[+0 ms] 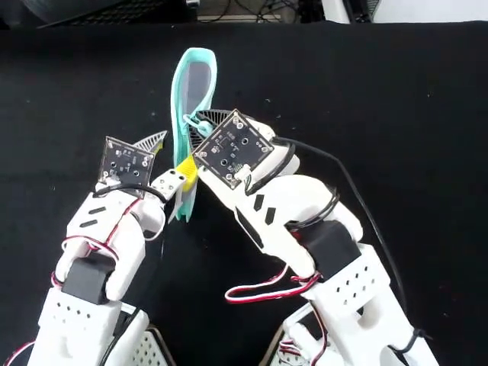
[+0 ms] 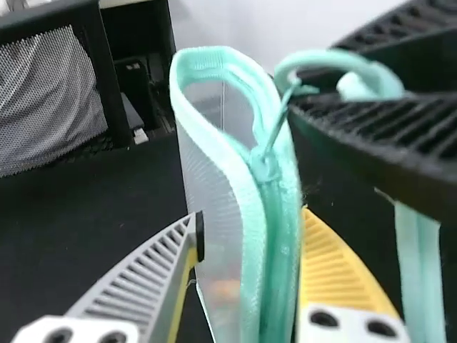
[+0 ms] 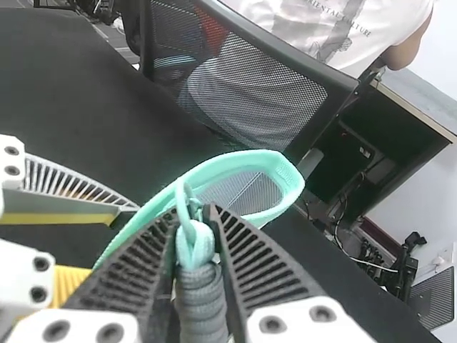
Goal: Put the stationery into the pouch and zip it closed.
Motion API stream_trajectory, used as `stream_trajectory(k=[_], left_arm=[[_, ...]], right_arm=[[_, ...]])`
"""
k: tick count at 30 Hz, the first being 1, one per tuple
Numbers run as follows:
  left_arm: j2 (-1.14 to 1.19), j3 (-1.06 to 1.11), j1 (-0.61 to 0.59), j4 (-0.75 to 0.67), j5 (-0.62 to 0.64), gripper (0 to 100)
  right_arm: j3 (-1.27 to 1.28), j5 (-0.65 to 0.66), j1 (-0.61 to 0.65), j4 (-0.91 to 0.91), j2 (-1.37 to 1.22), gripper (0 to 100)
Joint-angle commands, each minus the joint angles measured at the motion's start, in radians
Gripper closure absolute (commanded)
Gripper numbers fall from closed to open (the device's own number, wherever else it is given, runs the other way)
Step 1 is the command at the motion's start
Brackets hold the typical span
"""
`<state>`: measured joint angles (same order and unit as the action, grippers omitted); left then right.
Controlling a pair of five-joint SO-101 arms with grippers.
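Pouch (image 1: pixel 192 91) stands on edge above the black counter (image 1: pixel 396 114), mint trim, see-through mesh walls, held between the two arms. Left hand (image 2: pixel 250 232) is about half open, its grey finger and yellow finger flanking the near end of the pouch from either side. Right hand (image 3: pixel 194 218) is clamped tight, black fingers gripping the mint pull loop (image 3: pixel 189 239); a grey cord (image 3: pixel 201 304) sits between the same fingers lower down, and what it belongs to is unclear. In the left wrist view the slider (image 2: pixel 267 171) sits partway along: teeth look joined on the near side of it, mouth gaping in a loop beyond, so the zip reads as partly run. Risks, as judged: the thin loop may slide out of the black fingers if the pull goes off the line of the zip. The drag may tug the pouch out of the left hand's half-open fingers. The soft wall may buckle or catch in the slider, since nothing braces the far end. Count: one pouch, one slider, one pull loop, two hands. Stationery cannot be counted; a faint orange patch (image 2: pixel 223 289) shows through the mesh low in the pouch, too vague to name.
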<state>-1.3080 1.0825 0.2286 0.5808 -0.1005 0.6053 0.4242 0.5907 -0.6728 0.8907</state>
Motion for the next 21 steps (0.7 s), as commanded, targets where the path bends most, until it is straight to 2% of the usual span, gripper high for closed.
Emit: stream_trajectory(k=[1,4,8,10,21], left_arm=[[-0.012,-0.050,0.005,-0.046,0.002,78],[-0.012,-0.045,-0.001,-0.049,0.002,80],[-0.014,-0.041,-0.001,-0.044,-0.003,98],[-0.021,-0.039,0.004,-0.044,-0.014,95],[-0.025,-0.010,-0.004,-0.026,-0.018,97]], right_arm=[[-0.010,-0.003,-0.014,0.029,-0.001,98.6],[-0.008,-0.003,-0.014,0.028,-0.001,98.6],[-0.008,-0.003,-0.014,0.028,-0.001,98.6],[-0.008,-0.003,-0.014,0.028,-0.001,98.6],[-0.008,-0.003,-0.014,0.028,-0.001,98.6]])
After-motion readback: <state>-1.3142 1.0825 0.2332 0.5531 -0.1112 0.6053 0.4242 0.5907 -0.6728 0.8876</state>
